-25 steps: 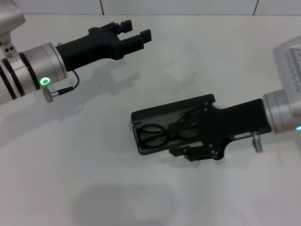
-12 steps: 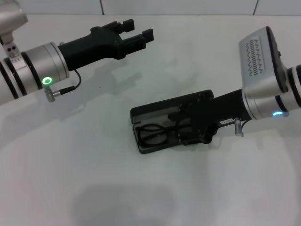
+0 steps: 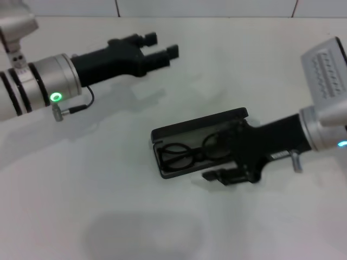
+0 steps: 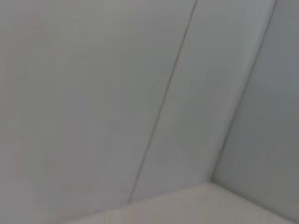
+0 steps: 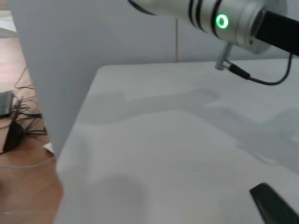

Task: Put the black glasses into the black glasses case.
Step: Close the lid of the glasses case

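Head view: right tool (image 3: 227, 162) at black glasses case (image 3: 179, 130)

A white table (image 3: 108, 206) fills the head view, with soft shadows lying across it. Behind it runs a pale wall (image 3: 217, 6) split by thin seams (a reddish one at the far right). Beside the table, the right wrist view shows wooden floor (image 5: 23, 186) with dark cables (image 5: 16, 123).
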Motion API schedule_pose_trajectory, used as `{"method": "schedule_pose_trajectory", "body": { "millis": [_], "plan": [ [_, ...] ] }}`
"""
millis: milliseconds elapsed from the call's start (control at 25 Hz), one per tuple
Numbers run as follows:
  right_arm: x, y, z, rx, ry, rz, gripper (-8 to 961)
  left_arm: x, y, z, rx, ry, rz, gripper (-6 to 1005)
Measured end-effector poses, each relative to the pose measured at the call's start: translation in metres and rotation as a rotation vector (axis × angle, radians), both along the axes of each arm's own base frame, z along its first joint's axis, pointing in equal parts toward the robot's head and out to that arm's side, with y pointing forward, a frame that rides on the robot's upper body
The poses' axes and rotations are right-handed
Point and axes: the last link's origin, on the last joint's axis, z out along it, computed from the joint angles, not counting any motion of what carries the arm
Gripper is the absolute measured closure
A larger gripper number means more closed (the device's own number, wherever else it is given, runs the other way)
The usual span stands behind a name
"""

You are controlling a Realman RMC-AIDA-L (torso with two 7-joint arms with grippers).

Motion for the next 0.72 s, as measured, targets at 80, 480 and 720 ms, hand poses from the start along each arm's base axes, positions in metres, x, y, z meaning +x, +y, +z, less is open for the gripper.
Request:
{"method": "schedule_pose_trajectory", "body": {
  "millis": [80, 480, 720],
  "plan": [
    [0.007, -0.004, 0.004, -0.021, -0.014, -0.005, 463, 0.001, 0.000, -0.007, -0.059, 0.044, 0.000, 239],
    [0.077, -0.023, 0.080, 0.172, 0.139, -0.195, 460, 0.010, 0.002, -0.035, -0.245, 0.202, 0.018, 239],
    [0.096, -0.029, 0.108, 0.352, 0.369, -0.277, 459, 0.013, 0.003, -0.039, -0.282, 0.235, 0.016, 239]
  ]
}}
